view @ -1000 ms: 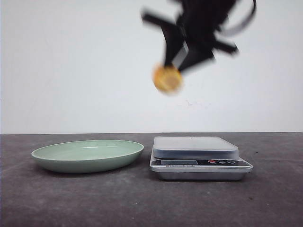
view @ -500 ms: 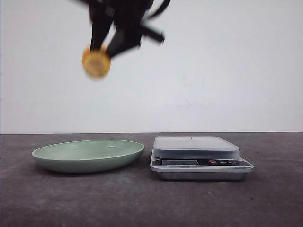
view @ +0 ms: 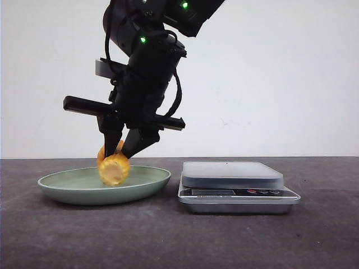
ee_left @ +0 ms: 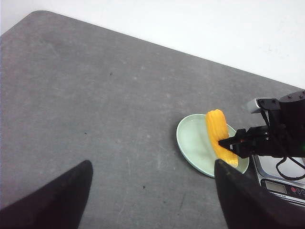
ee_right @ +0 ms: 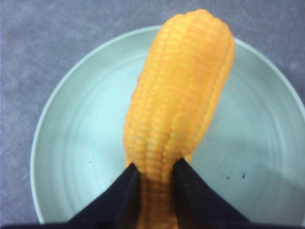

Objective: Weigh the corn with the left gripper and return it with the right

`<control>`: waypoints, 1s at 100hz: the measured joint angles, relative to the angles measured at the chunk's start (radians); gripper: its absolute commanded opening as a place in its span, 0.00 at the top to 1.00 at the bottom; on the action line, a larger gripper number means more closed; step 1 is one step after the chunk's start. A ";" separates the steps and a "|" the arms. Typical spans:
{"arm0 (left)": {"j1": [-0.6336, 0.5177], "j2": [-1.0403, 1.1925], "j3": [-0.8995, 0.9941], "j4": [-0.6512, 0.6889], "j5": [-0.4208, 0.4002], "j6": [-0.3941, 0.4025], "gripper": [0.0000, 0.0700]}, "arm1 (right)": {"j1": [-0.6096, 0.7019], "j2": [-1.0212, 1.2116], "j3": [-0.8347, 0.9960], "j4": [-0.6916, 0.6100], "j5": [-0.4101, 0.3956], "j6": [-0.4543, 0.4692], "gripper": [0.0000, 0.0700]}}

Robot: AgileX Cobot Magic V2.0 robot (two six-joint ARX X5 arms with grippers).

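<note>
Front view, right tool (view: 122, 150) gripping corn (view: 114, 166) over plate (view: 67, 190), possibly touching; left tool (ee_left: 150, 195) wide.

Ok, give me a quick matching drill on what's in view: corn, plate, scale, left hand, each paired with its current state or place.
Things:
1. corn
2. plate
3. scale
4. left hand

States:
A. open, holding nothing, away from the plate
B. pale green, under the corn
C. nothing on its platform
D. clamped in the right hand, low over the plate

Pairs: 1-D, 2-B, 3-C, 4-A
</note>
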 measured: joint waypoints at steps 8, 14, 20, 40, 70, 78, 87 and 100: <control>0.000 0.000 0.000 0.000 0.000 0.000 0.32 | 0.000 0.000 0.000 0.008 0.000 0.003 0.32; 0.000 0.000 0.000 0.000 0.000 0.000 0.32 | 0.000 0.000 0.000 0.023 0.000 0.006 0.28; 0.000 0.000 0.000 0.000 0.000 0.000 0.32 | 0.000 0.000 0.001 0.037 0.000 0.006 0.28; 0.000 0.000 0.000 0.000 0.000 0.000 0.32 | -0.014 -0.009 0.003 0.021 -0.026 -0.004 0.29; 0.000 0.000 0.000 0.000 0.000 0.006 0.32 | -0.175 -0.361 0.006 -0.090 -0.164 -0.087 0.29; 0.000 0.000 0.000 0.000 0.000 0.008 0.32 | -0.247 -0.492 0.011 -0.163 -0.182 -0.130 0.29; 0.000 0.000 0.000 0.000 0.000 0.008 0.32 | -0.317 -0.642 0.011 -0.269 -0.183 -0.188 0.29; 0.000 0.000 0.000 0.000 0.000 0.014 0.32 | -0.428 -0.866 0.011 -0.420 -0.186 -0.261 0.29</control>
